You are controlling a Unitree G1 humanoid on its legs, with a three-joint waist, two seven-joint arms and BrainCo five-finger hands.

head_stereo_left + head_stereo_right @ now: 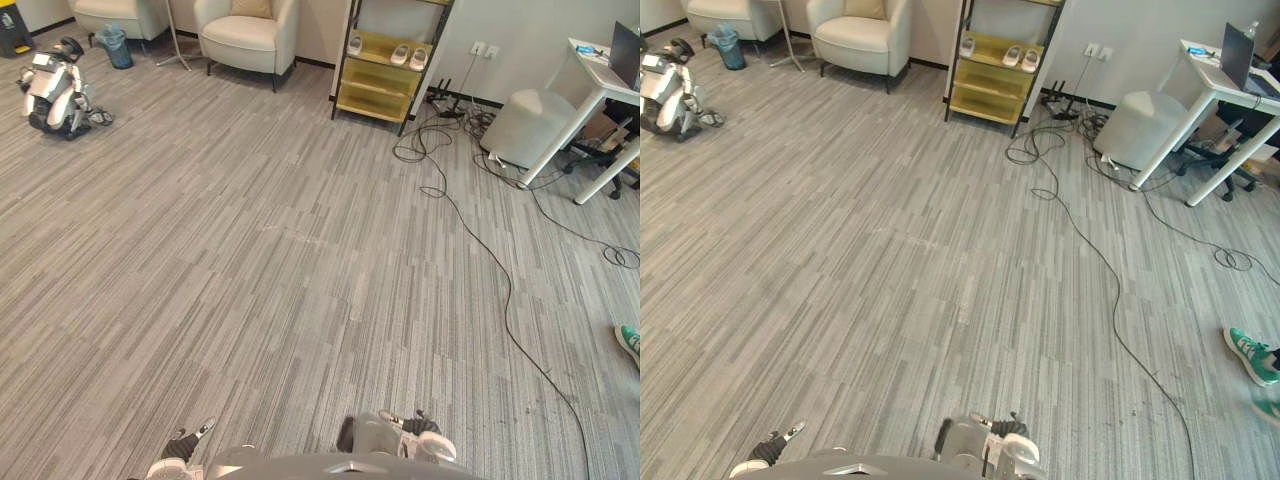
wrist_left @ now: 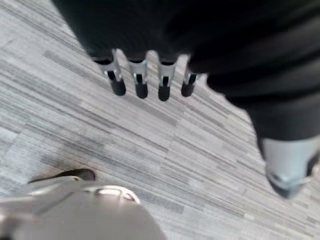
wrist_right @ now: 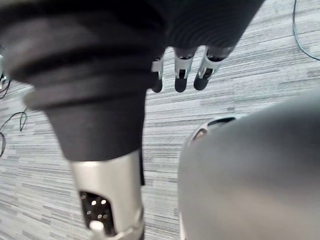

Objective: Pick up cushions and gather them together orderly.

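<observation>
Status: left robot hand point(image 2: 163, 82) has fingers straight and slack with the thumb apart. Nothing is held and it is hung over bare carpet. The right robot hand point(image 3: 181, 75) is the same: fingers loose and extended, nothing gripped. Both are carried low at the near edge of the floor point(image 1: 250, 270), which is grey striped carpet tile, flat, with a short pile.

Task item: one tan cushion point(image 1: 252, 8) is seen propped against the backrest of a cream armchair point(image 1: 247, 38) at the far edge of the floor, well apart from both hands. It looks squarish and plump, with what appears to be a fabric cover.

Handling, as judged:
- It should be light, soft and compressible, not fragile.
- It is expected to sag if pinched by a corner.
- It is better taken at mid-edge, fingers on one face and thumb on the other, or clamped between both hands on opposite sides.
- Fair friction against the dark fingertips is expected from the fabric.

A rounded pale pouf point(image 1: 527, 127) is sat near the far right corner, beside the legs of a white tabletop point(image 1: 600, 85). Whether it counts as a cushion cannot be told.

Also noted:
- A second cream armchair point(image 1: 110, 15) is at the far left corner.
- A yellow shelf rack point(image 1: 385, 75) with pale shoes on it is at the far edge.
- Another robot point(image 1: 55, 90) is parked by the left edge.
</observation>
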